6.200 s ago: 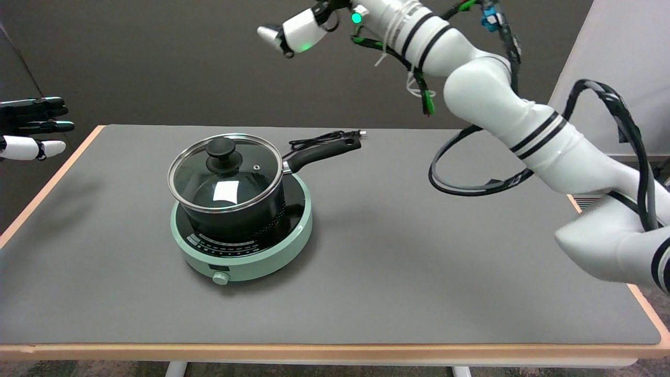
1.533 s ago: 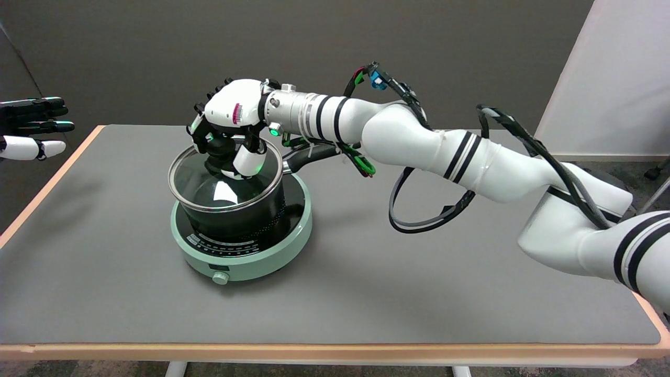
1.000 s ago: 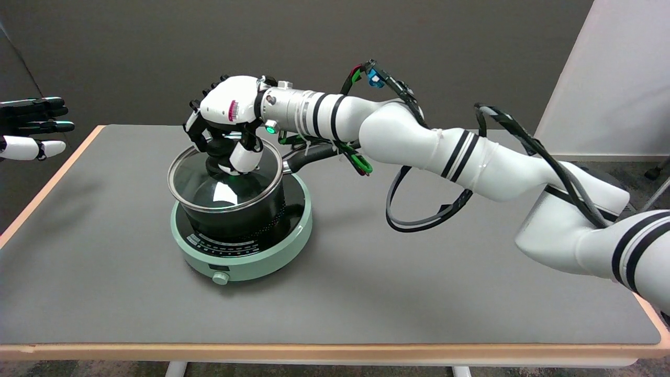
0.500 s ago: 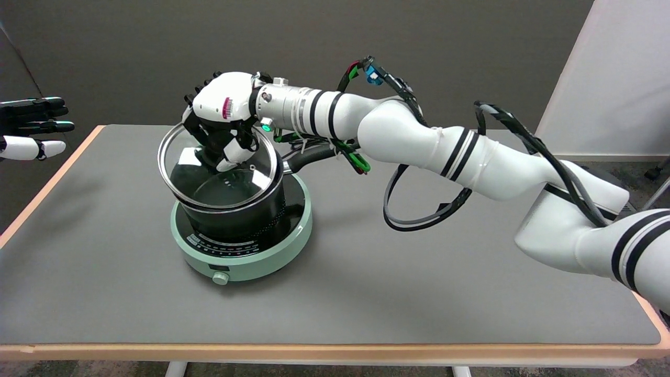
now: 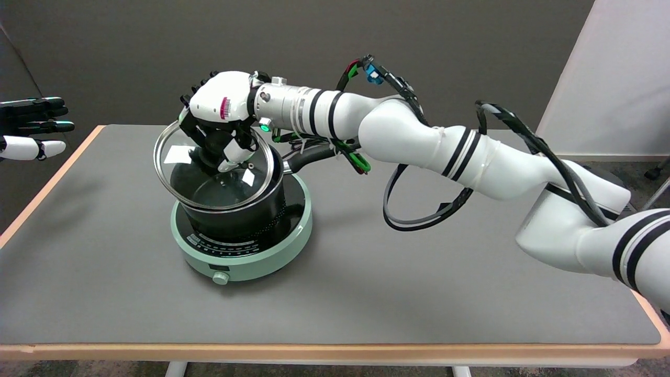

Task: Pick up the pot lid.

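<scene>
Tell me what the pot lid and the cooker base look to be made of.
Pot lid: clear glass, judging by the pot seen through it and the glare patches, with a shiny metal rim.
Cooker base: likely matte mint-green plastic, with a glossy black top plate, possibly glass.

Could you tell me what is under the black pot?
The black pot stands on a round mint-green cooktop on the grey table. The pot covers the cooktop's middle, so that is hidden. Above it, the right hand holds the glass lid, tilted.
</scene>
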Controlling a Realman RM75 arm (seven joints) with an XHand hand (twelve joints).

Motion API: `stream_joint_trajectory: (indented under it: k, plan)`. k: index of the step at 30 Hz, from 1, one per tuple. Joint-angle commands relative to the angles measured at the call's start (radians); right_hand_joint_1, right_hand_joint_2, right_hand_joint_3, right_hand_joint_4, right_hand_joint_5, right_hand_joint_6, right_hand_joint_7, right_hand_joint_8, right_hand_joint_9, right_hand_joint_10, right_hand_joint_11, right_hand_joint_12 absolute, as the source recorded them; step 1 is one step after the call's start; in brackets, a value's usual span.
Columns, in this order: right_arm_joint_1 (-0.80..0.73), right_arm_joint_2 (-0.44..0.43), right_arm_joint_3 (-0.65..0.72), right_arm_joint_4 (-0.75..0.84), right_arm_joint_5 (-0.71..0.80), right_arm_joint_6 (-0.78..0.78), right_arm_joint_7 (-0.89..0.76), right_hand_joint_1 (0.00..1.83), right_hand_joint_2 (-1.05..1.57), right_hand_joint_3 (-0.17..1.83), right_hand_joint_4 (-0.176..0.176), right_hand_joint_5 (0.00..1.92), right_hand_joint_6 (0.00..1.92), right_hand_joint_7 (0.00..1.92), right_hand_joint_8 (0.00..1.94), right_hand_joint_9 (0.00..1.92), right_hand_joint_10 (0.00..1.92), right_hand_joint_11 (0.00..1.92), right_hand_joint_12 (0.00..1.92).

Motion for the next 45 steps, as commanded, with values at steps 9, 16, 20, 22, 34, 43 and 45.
stream_joint_trajectory:
  k: [9, 16, 20, 22, 34, 43, 45]
  plan:
    - [0.043, 0.028, 0.001, 0.088, 0.001, -0.003, -0.045, 1.38, 0.78, 0.65, 0.176, 0.73, 1.23, 1.0, 1.16, 0.94, 1.27, 0.8, 1.05]
    - [0.088, 0.042, 0.004, 0.101, -0.01, 0.007, -0.046, 1.38, 0.75, 0.7, 0.176, 0.73, 1.23, 1.01, 1.17, 0.93, 1.3, 0.81, 1.05]
    - [0.121, 0.05, 0.003, 0.099, -0.01, 0.003, -0.047, 1.38, 0.75, 0.7, 0.176, 0.73, 1.24, 1.01, 1.17, 0.93, 1.32, 0.81, 1.05]
    - [0.14, 0.054, 0.003, 0.096, -0.01, -0.002, -0.047, 1.38, 0.75, 0.7, 0.176, 0.73, 1.24, 1.01, 1.17, 0.93, 1.32, 0.81, 1.05]
    - [0.197, 0.113, 0.021, 0.039, -0.021, 0.042, -0.142, 1.38, 0.75, 0.69, 0.176, 0.73, 1.24, 1.01, 1.17, 0.93, 1.33, 0.81, 1.06]
    - [0.194, 0.21, 0.062, -0.046, -0.119, 0.104, -0.145, 1.38, 0.75, 0.69, 0.176, 0.73, 1.24, 1.01, 1.17, 0.93, 1.33, 0.81, 1.05]
    - [0.175, 0.236, 0.092, -0.07, -0.157, 0.128, -0.145, 1.38, 0.75, 0.69, 0.176, 0.73, 1.25, 1.01, 1.17, 0.93, 1.32, 0.81, 1.05]
